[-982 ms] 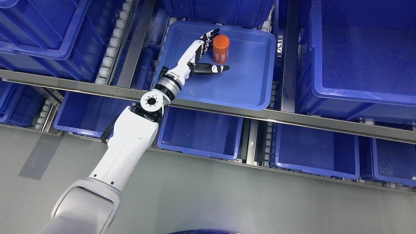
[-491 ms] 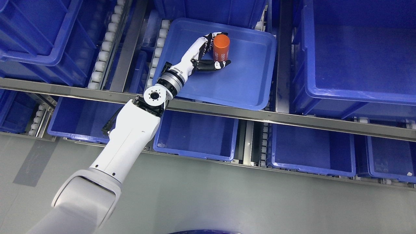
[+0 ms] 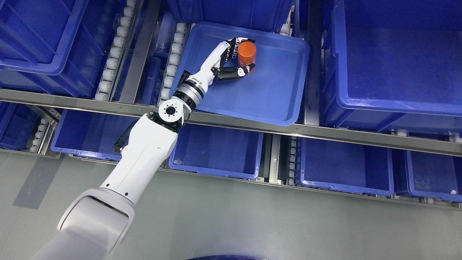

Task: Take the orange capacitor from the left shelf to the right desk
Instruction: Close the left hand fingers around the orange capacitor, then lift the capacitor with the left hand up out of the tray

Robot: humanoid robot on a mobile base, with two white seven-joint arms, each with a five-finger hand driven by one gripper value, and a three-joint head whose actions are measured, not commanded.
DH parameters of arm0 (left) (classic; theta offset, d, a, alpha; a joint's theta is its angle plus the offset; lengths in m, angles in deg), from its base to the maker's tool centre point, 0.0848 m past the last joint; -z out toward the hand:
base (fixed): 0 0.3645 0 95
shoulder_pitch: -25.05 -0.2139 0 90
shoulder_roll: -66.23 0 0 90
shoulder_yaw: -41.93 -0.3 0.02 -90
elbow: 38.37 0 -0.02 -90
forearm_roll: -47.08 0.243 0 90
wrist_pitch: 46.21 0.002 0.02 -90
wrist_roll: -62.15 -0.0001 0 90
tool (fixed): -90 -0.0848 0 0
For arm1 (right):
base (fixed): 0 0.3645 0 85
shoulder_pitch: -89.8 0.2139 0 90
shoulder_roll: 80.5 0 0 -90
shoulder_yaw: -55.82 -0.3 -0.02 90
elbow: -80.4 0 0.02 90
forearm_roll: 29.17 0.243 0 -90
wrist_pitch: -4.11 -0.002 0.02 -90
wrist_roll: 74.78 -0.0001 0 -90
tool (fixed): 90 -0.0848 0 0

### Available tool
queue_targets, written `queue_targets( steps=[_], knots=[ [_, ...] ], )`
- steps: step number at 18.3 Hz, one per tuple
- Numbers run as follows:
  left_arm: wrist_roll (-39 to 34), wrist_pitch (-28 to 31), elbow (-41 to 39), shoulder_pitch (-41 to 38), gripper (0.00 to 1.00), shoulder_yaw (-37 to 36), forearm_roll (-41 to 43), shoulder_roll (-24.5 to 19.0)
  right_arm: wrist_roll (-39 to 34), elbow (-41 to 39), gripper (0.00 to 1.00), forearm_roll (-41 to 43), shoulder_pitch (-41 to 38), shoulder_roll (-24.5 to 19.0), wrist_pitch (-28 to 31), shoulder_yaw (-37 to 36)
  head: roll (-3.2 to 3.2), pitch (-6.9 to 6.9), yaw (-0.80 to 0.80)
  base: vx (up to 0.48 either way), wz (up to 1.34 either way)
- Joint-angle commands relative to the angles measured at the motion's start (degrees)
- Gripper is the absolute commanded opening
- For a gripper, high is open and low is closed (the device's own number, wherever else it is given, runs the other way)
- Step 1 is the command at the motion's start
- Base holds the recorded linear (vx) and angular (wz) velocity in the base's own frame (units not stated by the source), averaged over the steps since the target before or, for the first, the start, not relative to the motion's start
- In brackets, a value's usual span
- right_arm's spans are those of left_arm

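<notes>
**Hand closing on the capacitor, lift not yet made**

At far left, blue bins [image 3: 43, 36] sit on the upper shelf level beside a roller track [image 3: 110, 61]. The left arm [image 3: 144, 155] comes in from the lower left and reaches over the steel shelf rail [image 3: 325, 130] into a shallow blue tray [image 3: 274, 97]. The left hand [image 3: 231, 59] is wrapped about the orange capacitor [image 3: 247, 54]: fingers [image 3: 242, 39] curl over its top edge and the thumb [image 3: 238, 71] presses across its lower side, so it reads as a grip, though how firm it is cannot be judged.

The capacitor appears to rest on the tray floor, in the upper middle part of the tray, well apart from the rims. By this showing, the reach and the closing of the hand are done; lifting it clear, carrying it off the shelf and setting it on the desk are all left. No desk shows here, nor the right arm.

The capacitor is a short, stout orange cylinder, standing slightly tilted, with a flat plain top and pale print on its side, partly hidden by the thumb. To the right, a large blue bin [image 3: 397, 72] stands on the same shelf level.
</notes>
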Motion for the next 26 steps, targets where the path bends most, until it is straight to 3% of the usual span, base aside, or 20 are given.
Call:
queue_targets(
  steps=[1, 7, 15, 22, 26],
  knots=[
    [0.01, -2.7, 0.7, -1.7, 0.0, 1.85, -0.16, -1.0, -0.03, -1.32, 1.0, 0.0, -1.93, 1.0, 0.0, -0.7, 0.0, 0.0, 0.0, 0.0, 0.0],
    [0.01, -3.5, -2.36, -2.5, 0.0, 6.07, -0.16, -1.0, -0.03, -1.32, 1.0, 0.0, -1.93, 1.0, 0.0, -0.7, 0.0, 0.0, 0.0, 0.0, 0.0],
    [0.45, -3.06, -16.32, -4.16, 0.0, 12.13, -0.16, -1.0, -0.03, -1.32, 1.0, 0.0, -1.93, 1.0, 0.0, -0.62, 0.0, 0.0, 0.0, 0.0, 0.0],
    [3.87, -4.11, -37.86, -18.38, 0.02, 23.46, -0.16, -1.14, -0.03, -1.32, 1.0, 0.0, -1.93, 1.0, 0.0, -0.7, 0.0, 0.0, 0.0, 0.0, 0.0],
    [5.99, -12.36, -43.85, -24.02, 0.02, 25.59, -0.16, -2.54, -0.03, -1.32, 1.0, 0.0, -1.93, 1.0, 0.0, -0.7, 0.0, 0.0, 0.0, 0.0, 0.0]
  ],
)
